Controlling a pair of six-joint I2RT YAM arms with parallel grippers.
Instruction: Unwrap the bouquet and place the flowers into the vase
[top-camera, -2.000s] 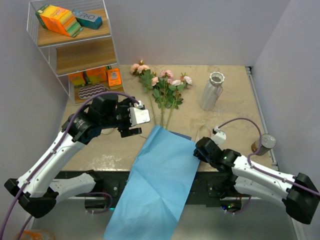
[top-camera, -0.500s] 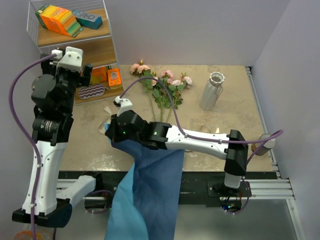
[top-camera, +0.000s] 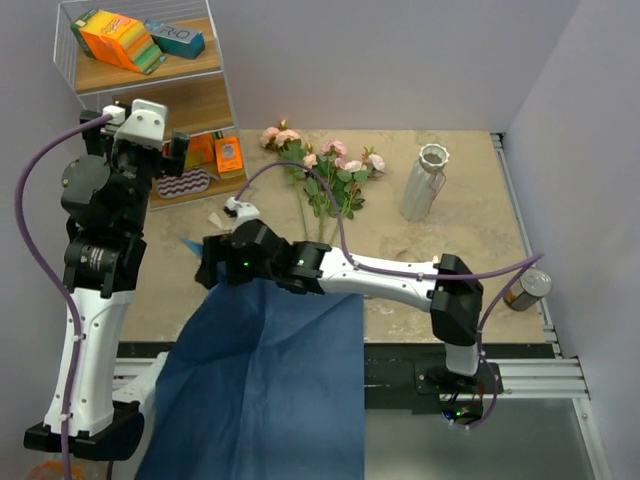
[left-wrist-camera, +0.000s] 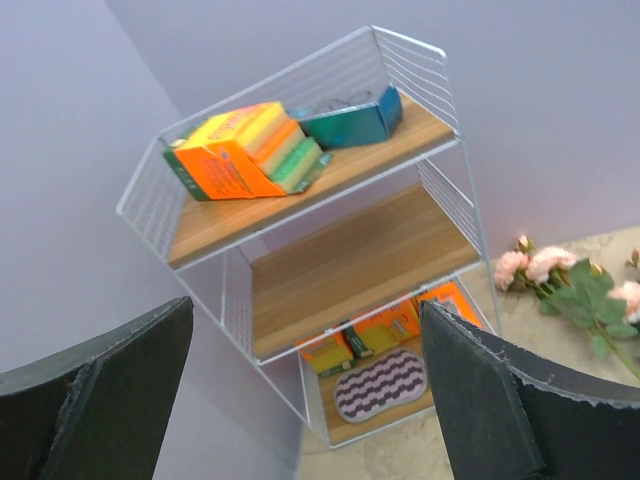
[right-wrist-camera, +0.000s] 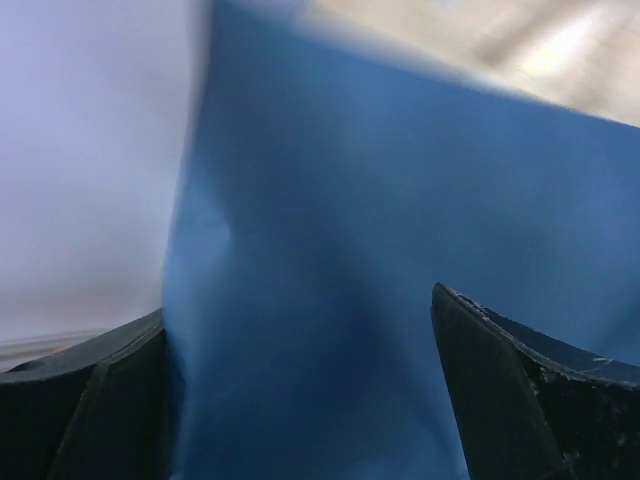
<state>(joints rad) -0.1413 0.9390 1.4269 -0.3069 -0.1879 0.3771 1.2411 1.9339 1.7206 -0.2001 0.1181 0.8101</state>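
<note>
Top external: left end effector (top-camera: 166, 150) high, right end effector (top-camera: 208, 268) over paper (top-camera: 270, 370), both agape.

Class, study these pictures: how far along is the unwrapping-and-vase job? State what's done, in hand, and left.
Done: blue paper is off, draped over the table edge; flowers lie bare. In hand: right fingers open at the paper, left fingers open, raised. Left: flowers into the empty vase.

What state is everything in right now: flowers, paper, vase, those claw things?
blue paper: unwrapped, draped over the table's near edge.
flowers: loose, lying on the table.
vase: upright, no flowers in it.
left gripper: open, holding nothing.
right gripper: open, above the blue paper.
metal can: standing upright.
</note>
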